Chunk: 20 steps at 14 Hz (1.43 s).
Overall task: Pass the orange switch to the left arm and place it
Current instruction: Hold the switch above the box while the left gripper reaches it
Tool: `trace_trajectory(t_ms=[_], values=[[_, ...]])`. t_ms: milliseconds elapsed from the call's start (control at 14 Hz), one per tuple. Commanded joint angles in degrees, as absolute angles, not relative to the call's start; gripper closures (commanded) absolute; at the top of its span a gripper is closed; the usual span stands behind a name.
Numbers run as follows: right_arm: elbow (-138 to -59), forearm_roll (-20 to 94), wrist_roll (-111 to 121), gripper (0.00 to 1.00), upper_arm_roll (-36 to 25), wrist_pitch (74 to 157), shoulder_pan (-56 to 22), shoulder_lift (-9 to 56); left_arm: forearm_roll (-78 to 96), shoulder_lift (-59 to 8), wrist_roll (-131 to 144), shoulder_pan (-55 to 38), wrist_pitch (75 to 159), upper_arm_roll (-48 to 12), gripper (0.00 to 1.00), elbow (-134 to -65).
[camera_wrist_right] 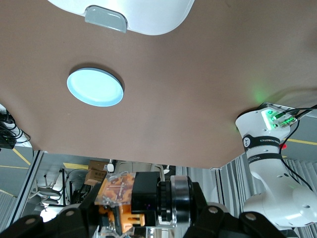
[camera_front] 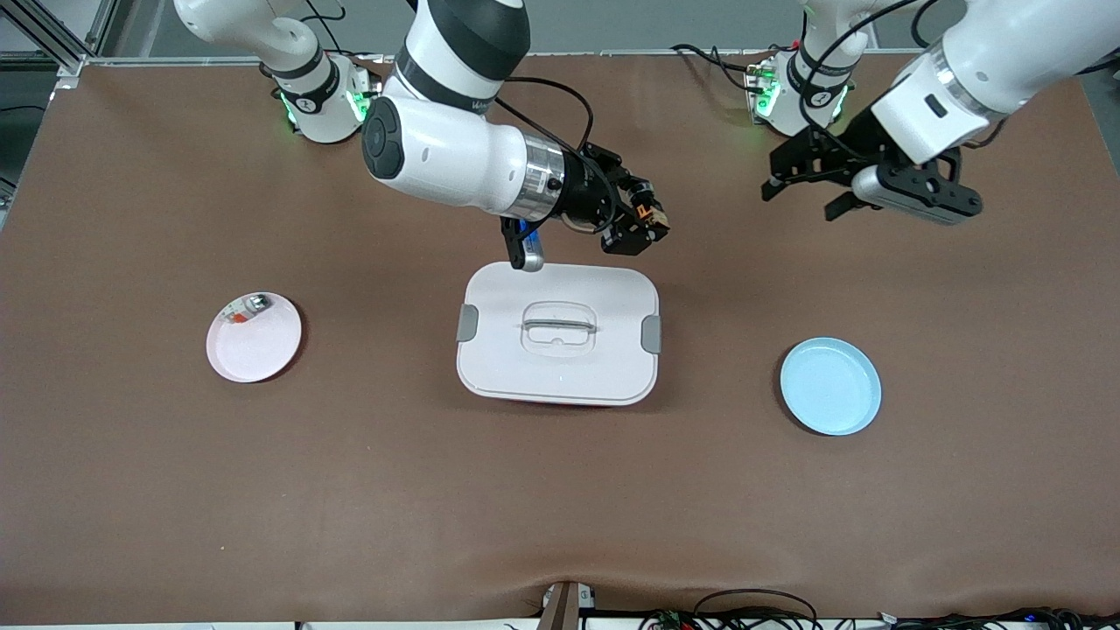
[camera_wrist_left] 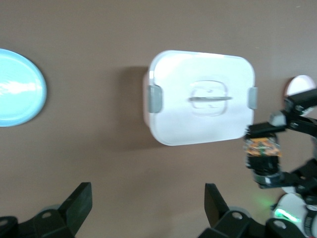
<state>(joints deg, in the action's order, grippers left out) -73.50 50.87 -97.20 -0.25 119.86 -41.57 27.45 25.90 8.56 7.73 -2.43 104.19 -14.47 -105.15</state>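
Handover pending: right gripper (camera_front: 646, 220) clamps the orange switch (camera_front: 648, 213) above table beside the box (camera_front: 557, 378).
Left gripper (camera_front: 809, 192), fingers spread and empty, is moving, still apart; transfer and blue plate (camera_front: 830, 386) placement remain.

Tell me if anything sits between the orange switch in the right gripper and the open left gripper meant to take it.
Nothing visible does. The right gripper holds the orange switch in the air above the table, just past the box edge nearest the robot bases. The left gripper hangs open toward the left arm's end, with only bare table below the gap.
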Motion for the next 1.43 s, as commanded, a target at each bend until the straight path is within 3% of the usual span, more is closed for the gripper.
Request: trace_trajectory(t_ms=[0, 786, 1143, 1357], values=[[-71.5, 51.6, -98.3, 0.73, -1.0, 119.8, -42.2, 28.4, 33.1, 14.8, 6.2, -2.1, 109.2, -14.7, 0.0, -113.7], [-71.5, 51.5, -98.3, 0.73, -1.0, 119.9, -42.3, 28.4, 46.0, 13.3, 6.7, -2.1, 124.5, -22.8, 0.0, -117.2], [-71.4, 51.5, -98.3, 0.73, -1.1, 119.9, -42.4, 28.4, 46.8, 10.9, 6.7, -2.1, 128.4, -25.7, 0.15, -117.2], [-71.4, 51.5, -98.3, 0.73, -1.1, 119.9, -42.5, 28.4, 48.5, 9.7, 6.7, -2.2, 130.7, -26.6, 0.16, -117.2]])
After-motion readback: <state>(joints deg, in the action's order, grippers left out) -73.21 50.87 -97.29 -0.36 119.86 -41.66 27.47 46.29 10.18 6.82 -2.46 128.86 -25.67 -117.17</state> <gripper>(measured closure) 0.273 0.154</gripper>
